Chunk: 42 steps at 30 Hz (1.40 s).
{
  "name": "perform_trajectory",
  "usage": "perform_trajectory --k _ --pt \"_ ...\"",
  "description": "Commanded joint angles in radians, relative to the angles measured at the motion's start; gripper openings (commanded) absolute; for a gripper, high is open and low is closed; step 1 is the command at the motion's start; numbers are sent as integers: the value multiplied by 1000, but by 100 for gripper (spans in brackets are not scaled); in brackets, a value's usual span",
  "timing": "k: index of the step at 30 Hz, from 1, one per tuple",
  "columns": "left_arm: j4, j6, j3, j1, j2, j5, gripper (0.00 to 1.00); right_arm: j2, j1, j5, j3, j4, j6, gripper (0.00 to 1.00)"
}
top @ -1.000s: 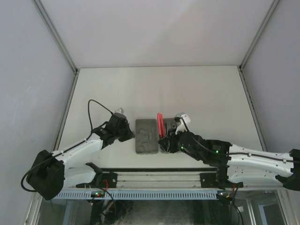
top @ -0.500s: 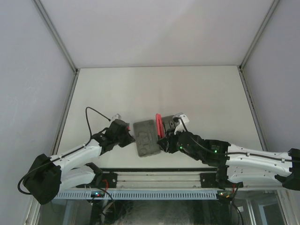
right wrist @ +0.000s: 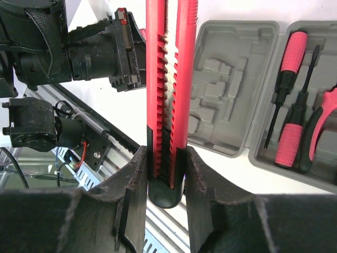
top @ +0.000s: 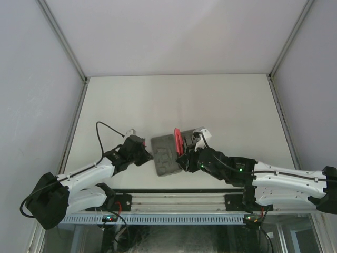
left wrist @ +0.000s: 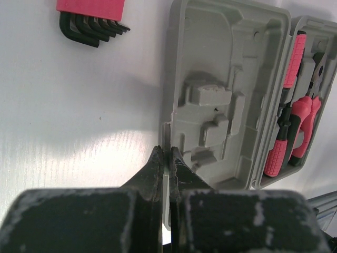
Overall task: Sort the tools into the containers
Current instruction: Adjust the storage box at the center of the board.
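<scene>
Swung askew, grey case (left wrist: 210, 63) sits rim-clenched in the left claw (left wrist: 167, 153); right claw (right wrist: 166, 153) grips unstowed red cutter (right wrist: 167, 63) over it.

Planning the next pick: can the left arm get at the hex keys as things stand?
Probably not yet: the left hand is shut on the case rim and would have to let go first. Otherwise the hex keys lie uncovered on the table beside the case, so the way looks free.

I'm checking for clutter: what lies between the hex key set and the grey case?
Nothing but bare white table, as the left wrist view shows; the hex key set lies apart from the case.
</scene>
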Motion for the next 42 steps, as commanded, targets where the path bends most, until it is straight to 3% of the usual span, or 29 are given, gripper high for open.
perform_trajectory --k 1,18,30,42 --pt "26 -22 -21 -8 3 -13 0 4 -6 -7 -1 55 10 0" --pt "15 -49 -47 -8 -28 -27 0 22 -6 -18 0 68 13 0" --pt "-19 -173 -129 -9 -211 -54 0 31 -9 -22 0 70 12 0" --pt "0 -153 -124 -72 -172 -27 1 123 -81 -126 22 26 20 0"
